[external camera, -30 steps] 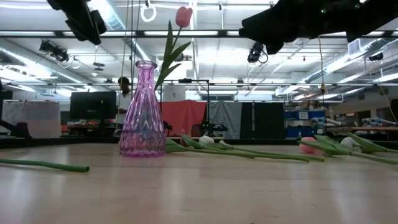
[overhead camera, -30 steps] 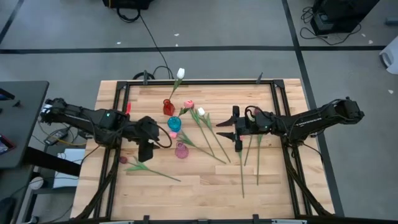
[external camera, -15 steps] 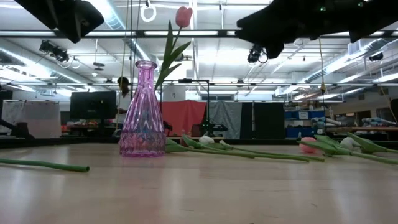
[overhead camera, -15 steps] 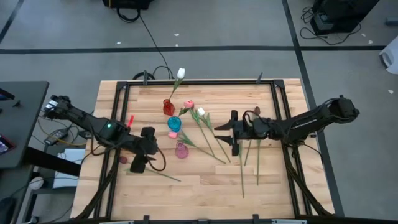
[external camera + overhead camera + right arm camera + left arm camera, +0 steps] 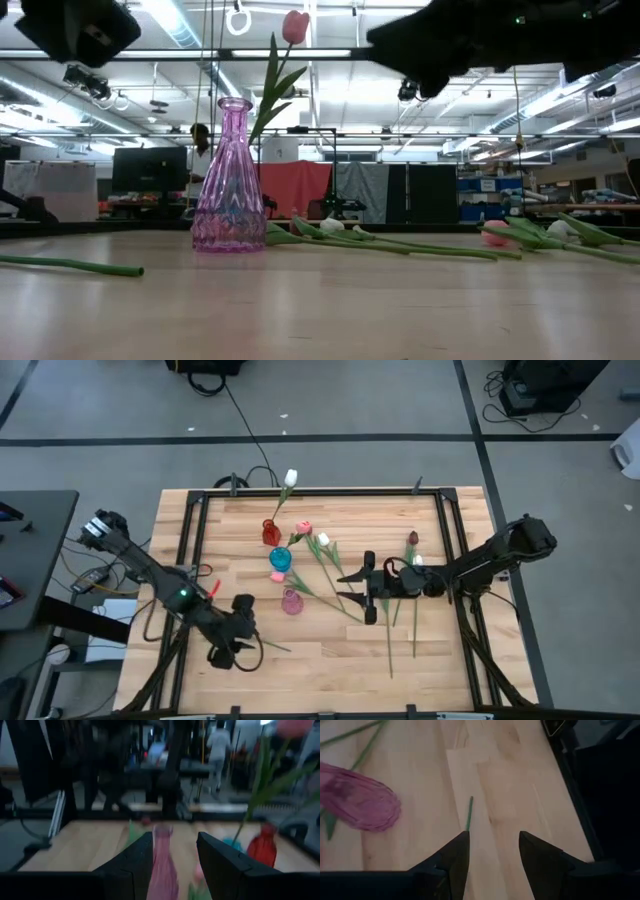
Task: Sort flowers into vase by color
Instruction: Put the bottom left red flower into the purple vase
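Judged light and soft: thin green stems that bend easily, small bud heads that could crush or come off. Best taken at the middle of the stem, away from the bud, with a gentle close; a stem lying flat on the table (image 5: 330,650) may slip from under the fingers.

Flowers spread over the wooden surface: a dark maroon tulip (image 5: 250,635) near the front left corner, its bud towards the left edge; white and pink tulips (image 5: 335,575) crossing near the centre; more stems (image 5: 403,615) towards the right edge, with a dark bud (image 5: 412,538) at their far end. One white tulip (image 5: 290,479) standing in the red vase (image 5: 271,533) near the back edge, one pink tulip (image 5: 296,26) in the blue vase (image 5: 280,559). Pink vase (image 5: 229,180) empty, near the centre.

Left gripper (image 5: 490,851) above the front left part, over the maroon stem's end (image 5: 469,813), fingers apart, holding nothing, no contact seen. Right gripper (image 5: 174,855) near the centre, pointing at the vases, fingers also apart and empty, above the crossing stems.
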